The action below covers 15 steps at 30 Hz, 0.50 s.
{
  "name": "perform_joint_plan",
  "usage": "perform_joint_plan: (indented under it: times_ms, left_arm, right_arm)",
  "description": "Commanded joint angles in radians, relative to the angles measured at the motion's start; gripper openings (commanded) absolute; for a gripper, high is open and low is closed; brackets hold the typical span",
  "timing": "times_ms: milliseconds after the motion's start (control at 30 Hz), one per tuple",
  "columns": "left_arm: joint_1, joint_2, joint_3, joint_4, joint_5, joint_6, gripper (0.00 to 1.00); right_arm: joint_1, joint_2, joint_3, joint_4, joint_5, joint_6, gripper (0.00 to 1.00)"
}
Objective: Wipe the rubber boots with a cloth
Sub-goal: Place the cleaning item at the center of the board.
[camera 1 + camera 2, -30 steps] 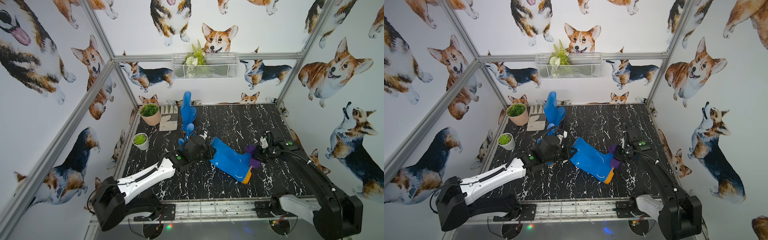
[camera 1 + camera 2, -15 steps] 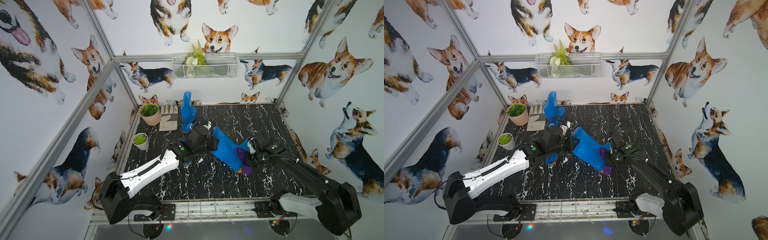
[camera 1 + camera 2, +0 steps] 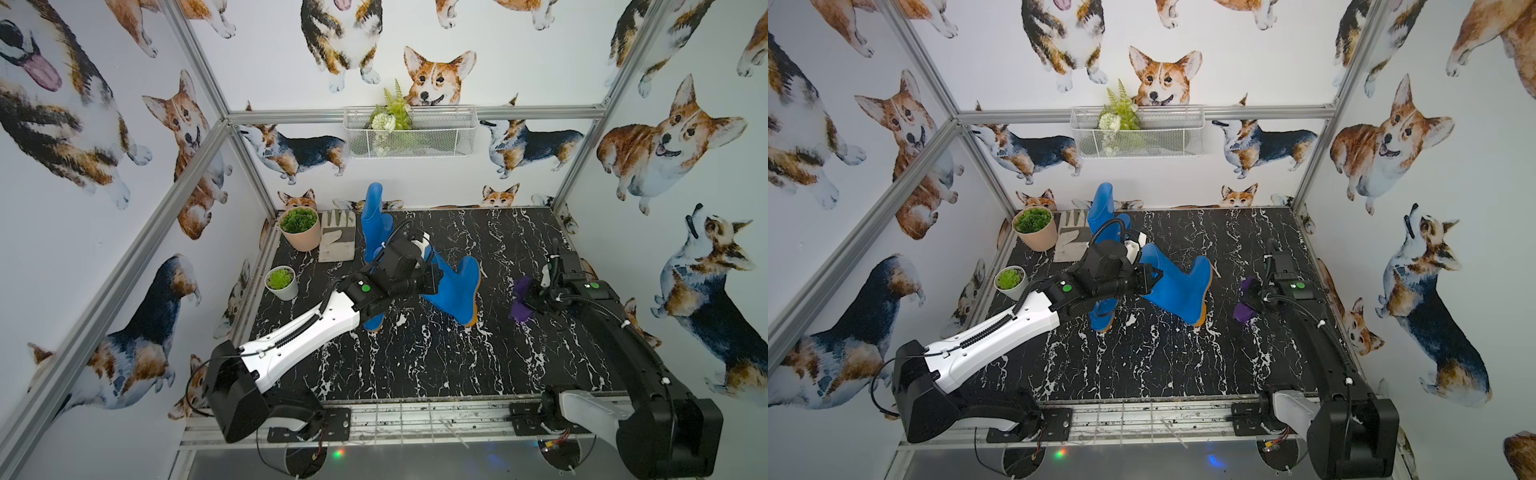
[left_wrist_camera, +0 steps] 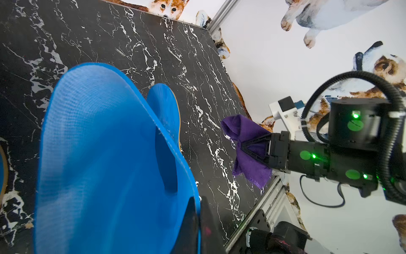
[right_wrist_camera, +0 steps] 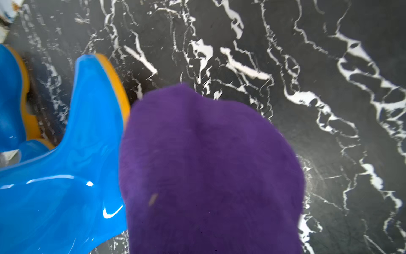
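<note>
Left hand [image 3: 1151,277]: clenched, pinching the top rim of one rubber boot [image 3: 1177,291]. In the left wrist view the shaft wall is sitting between the fingers [image 4: 193,222]. I am holding this boot tilted, with its orange sole turned toward my right arm, most likely so that a glossy side is facing the wiper. Whether its heel is resting on the desk [image 3: 415,365] I cannot tell.

Right hand [image 4: 242,147]: clamped on the cloth [image 4: 248,132], which is bunching at the pinch and hanging in loose flaps above the desk. It is hovering near the held boot's sole but apart from it, so by my reading no wiping contact is happening at this instant.

Second boot [image 3: 374,216]: standing upright at the back, just beside the work glove [image 3: 337,241].

Third boot [image 3: 1102,313]: sitting partly hidden beneath my left forearm. As I judge it, both spare boots are waiting out of the way for their turn.

Other stock: larger plant pot [image 3: 300,228] and smaller plant pot [image 3: 282,282] are lining the desk's left edge. Wire basket [image 3: 409,133] is hanging on the back wall.
</note>
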<state>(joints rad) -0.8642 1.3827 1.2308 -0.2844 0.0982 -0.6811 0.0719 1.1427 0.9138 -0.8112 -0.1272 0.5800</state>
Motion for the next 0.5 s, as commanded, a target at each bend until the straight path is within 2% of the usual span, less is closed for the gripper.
perform_joint_plan:
  times_ms: [0,33,67,100,367,467]
  left_arm:
    - [0.003,0.011,0.052,-0.014,0.007,0.056,0.0]
    - [0.004,0.014,0.06,-0.019,0.007,0.062,0.0]
    - [0.004,0.02,0.074,-0.025,0.009,0.069,0.0]
    - [0.004,0.025,0.081,-0.029,0.011,0.072,0.0]
    - [0.003,0.07,0.141,-0.047,0.028,0.093,0.0]
    - [0.003,0.077,0.167,-0.067,0.022,0.11,0.0]
  right_arm:
    - [0.004,0.049,0.041,-0.084,0.053,-0.065,0.56]
    - [0.009,0.042,0.046,-0.092,0.065,-0.068,0.67]
    - [0.014,0.031,0.047,-0.096,0.075,-0.072,0.86]
    - [0.021,0.015,0.052,-0.103,0.097,-0.07,1.0]
    - [0.119,0.004,0.141,-0.218,0.217,-0.074,1.0]
    - [0.133,0.01,0.159,-0.233,0.224,-0.077,1.0]
